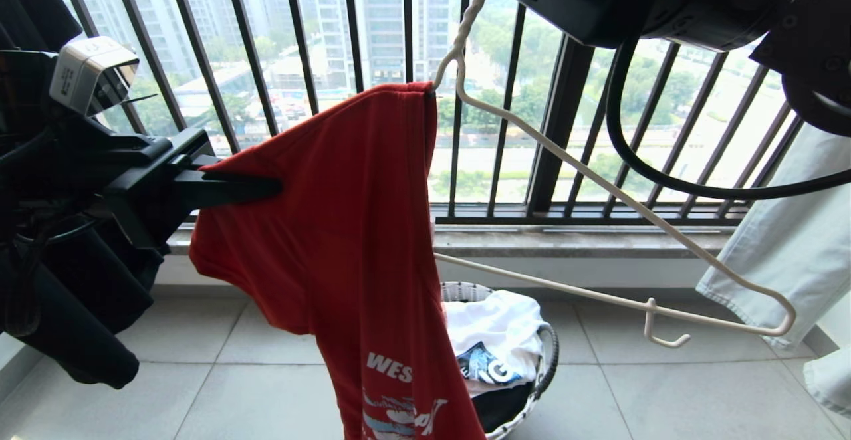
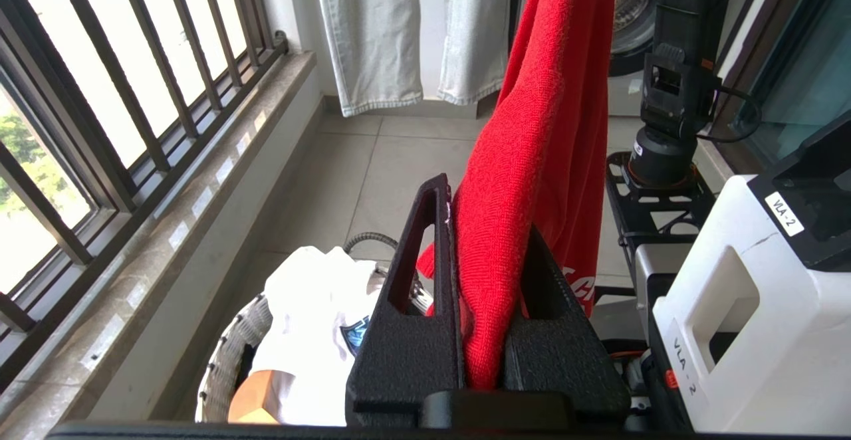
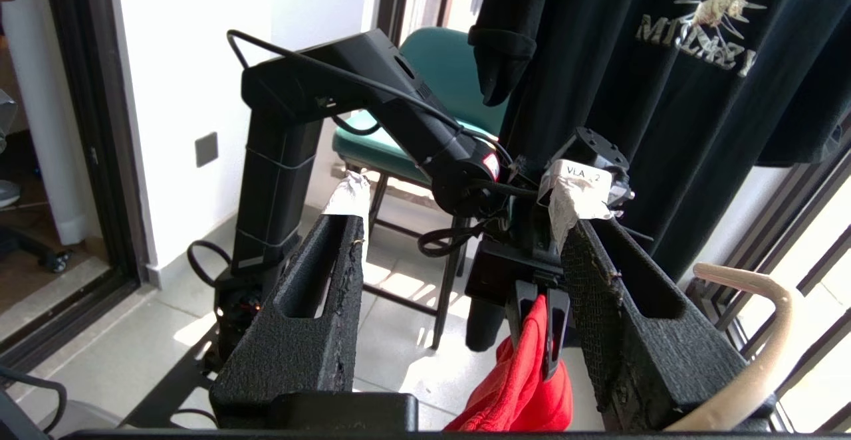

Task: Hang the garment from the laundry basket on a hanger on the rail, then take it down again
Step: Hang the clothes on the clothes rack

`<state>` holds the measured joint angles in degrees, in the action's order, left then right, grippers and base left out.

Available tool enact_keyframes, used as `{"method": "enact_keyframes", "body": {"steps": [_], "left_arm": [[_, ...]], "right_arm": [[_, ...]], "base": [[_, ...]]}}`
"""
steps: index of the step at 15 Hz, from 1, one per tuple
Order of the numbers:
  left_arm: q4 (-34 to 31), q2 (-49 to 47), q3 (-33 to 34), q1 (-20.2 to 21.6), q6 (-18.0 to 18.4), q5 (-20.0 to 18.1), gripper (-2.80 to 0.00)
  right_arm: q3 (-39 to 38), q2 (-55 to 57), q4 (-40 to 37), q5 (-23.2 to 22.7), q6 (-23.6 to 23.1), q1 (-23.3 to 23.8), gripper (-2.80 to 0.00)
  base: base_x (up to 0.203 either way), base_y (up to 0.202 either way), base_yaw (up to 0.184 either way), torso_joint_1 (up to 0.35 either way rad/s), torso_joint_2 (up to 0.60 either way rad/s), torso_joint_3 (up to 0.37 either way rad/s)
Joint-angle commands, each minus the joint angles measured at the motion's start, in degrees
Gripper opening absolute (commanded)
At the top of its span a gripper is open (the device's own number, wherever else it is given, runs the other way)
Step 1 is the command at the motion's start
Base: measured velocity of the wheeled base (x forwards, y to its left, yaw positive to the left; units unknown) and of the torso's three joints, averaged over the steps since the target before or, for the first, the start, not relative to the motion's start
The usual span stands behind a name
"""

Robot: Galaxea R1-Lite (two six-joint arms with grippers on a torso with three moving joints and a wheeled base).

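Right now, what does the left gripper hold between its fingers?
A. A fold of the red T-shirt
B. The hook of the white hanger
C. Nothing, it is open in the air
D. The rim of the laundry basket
A: the left gripper is shut on a fold of the red T-shirt, which hangs from one arm of the white hanger above the laundry basket.

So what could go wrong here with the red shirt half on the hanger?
1. The red shirt covers only one arm of the hanger, which tilts steeply; it could slide off.
2. The right tool is open, with the hanger's hook beside one finger, not clamped; the hanger might drop.
3. The left tool pinches the fabric; pulling could drag the shirt off.
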<state>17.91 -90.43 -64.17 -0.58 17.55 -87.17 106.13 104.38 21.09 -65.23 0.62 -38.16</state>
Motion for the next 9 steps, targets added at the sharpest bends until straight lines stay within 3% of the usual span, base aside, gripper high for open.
{"method": "enact_keyframes", "body": {"steps": [1,6,9], "left_arm": [[0.11,-0.10,-0.15,0.40,0.11,-0.49,-2.80],[0.11,-0.10,-0.25,0.40,0.11,-0.49,-2.80],[0.11,0.07,-0.25,0.49,0.11,-0.49,-2.80]], "right_arm": [[-1.25,-1.06,-0.83,0.22,0.06,0.96,0.00],[-7.82,-5.93,-5.94,3.77,0.16,10.75,0.00],[-11.39,-8.05,-5.90,3.97,0.03,13.46,0.00]], "base": [[0.000,0.000,0.000,0.000,0.00,0.000],[0.000,0.000,0.000,0.000,0.00,0.000],[0.000,0.000,0.000,0.000,0.00,0.000]]}}
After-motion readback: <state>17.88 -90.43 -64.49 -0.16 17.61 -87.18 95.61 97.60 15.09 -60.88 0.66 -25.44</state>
